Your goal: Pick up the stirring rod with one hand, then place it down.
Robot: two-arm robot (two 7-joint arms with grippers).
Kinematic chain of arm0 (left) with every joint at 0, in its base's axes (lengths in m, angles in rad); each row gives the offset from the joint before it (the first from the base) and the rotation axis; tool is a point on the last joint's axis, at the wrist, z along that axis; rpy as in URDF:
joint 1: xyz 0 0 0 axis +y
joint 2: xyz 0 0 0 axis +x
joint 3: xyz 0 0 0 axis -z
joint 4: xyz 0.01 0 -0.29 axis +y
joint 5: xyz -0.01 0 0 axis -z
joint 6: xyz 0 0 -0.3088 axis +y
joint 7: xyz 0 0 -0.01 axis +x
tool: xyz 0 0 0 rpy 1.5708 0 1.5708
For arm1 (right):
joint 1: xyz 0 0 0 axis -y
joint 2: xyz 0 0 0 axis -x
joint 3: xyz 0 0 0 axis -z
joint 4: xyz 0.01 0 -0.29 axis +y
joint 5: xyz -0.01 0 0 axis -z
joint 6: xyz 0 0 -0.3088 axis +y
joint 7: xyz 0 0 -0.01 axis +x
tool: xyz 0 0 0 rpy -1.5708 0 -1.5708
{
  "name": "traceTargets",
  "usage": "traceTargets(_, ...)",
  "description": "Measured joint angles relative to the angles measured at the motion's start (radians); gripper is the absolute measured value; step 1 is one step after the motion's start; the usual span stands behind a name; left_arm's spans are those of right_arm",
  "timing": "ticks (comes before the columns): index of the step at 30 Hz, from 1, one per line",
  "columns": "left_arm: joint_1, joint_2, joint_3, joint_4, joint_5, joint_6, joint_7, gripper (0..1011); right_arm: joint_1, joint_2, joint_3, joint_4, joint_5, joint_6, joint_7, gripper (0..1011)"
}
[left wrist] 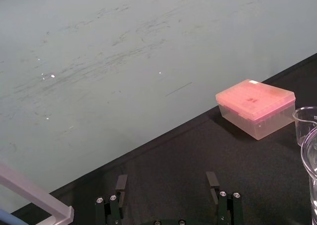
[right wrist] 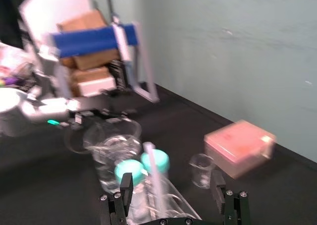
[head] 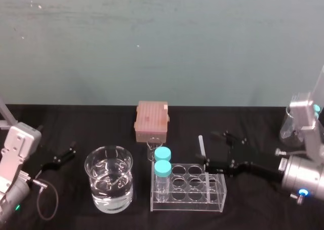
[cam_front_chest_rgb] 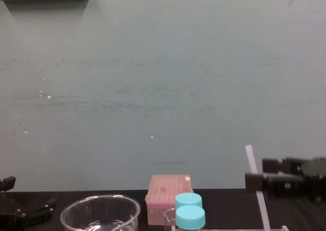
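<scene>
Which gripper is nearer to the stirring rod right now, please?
Right. The right gripper, fingers open, is close beside the stirring rod standing at the end of the rack; the left gripper is far off, past the water beaker.

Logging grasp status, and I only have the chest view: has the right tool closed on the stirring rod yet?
Observer: No. In the right wrist view the right tool is open, and the stirring rod stands between its fingers with a gap on each side.
Operator: Where does the rod's lower end sit?
Observer: In the head view it goes down into the clear rack, at the end away from the two blue-capped bottles.
Operator: And the left tool?
Observer: In the left wrist view the left tool is open, with nothing between its fingers.
</scene>
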Motion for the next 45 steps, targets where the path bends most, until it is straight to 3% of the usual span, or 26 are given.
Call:
traceTargets(6, 0.0, 0.0, 0.0, 0.0, 0.0, 0.0, 0.0, 1005, 0.021, 0.025, 0.026, -0.066, 0.112, 0.029, 0.102, 1003)
traceTargets(10, 0.0, 0.0, 0.0, 0.0, 0.0, 0.0, 0.0, 1005, 0.039, 0.03, 0.05, -0.106, 0.177, 0.046, 0.125, 1003)
traceTargets(13, 0.0, 0.0, 0.0, 0.0, 0.0, 0.0, 0.0, 1005, 0.054, 0.023, 0.07, -0.124, 0.208, 0.053, 0.11, 1003)
traceTargets(16, 0.0, 0.0, 0.0, 0.0, 0.0, 0.0, 0.0, 1005, 0.069, 0.005, 0.095, -0.137, 0.222, 0.051, 0.033, 1003)
traceTargets(19, 0.0, 0.0, 0.0, 0.0, 0.0, 0.0, 0.0, 1005, 0.085, -0.034, 0.118, -0.137, 0.178, 0.035, -0.165, 1003)
traceTargets(20, 0.0, 0.0, 0.0, 0.0, 0.0, 0.0, 0.0, 1005, 0.085, -0.034, 0.118, -0.137, 0.178, 0.035, -0.165, 1003)
traceTargets(22, 0.0, 0.0, 0.0, 0.0, 0.0, 0.0, 0.0, 1005, 0.097, -0.075, 0.123, -0.11, 0.117, 0.027, -0.301, 1003)
traceTargets(25, 0.0, 0.0, 0.0, 0.0, 0.0, 0.0, 0.0, 1005, 0.101, -0.116, 0.117, -0.063, 0.043, 0.01, -0.408, 1003)
traceTargets(29, 0.0, 0.0, 0.0, 0.0, 0.0, 0.0, 0.0, 1005, 0.096, -0.159, 0.103, -0.004, -0.035, -0.018, -0.501, 1003)
traceTargets(35, 0.0, 0.0, 0.0, 0.0, 0.0, 0.0, 0.0, 1005, 0.071, -0.198, 0.093, 0.054, -0.079, -0.002, -0.577, 1003)
traceTargets(39, 0.0, 0.0, 0.0, 0.0, 0.0, 0.0, 0.0, 1005, 0.041, -0.216, 0.099, 0.07, -0.043, 0.092, -0.59, 1003)
traceTargets(45, 0.0, 0.0, 0.0, 0.0, 0.0, 0.0, 0.0, 1005, 0.044, -0.214, 0.098, 0.07, -0.05, 0.079, -0.59, 1003)
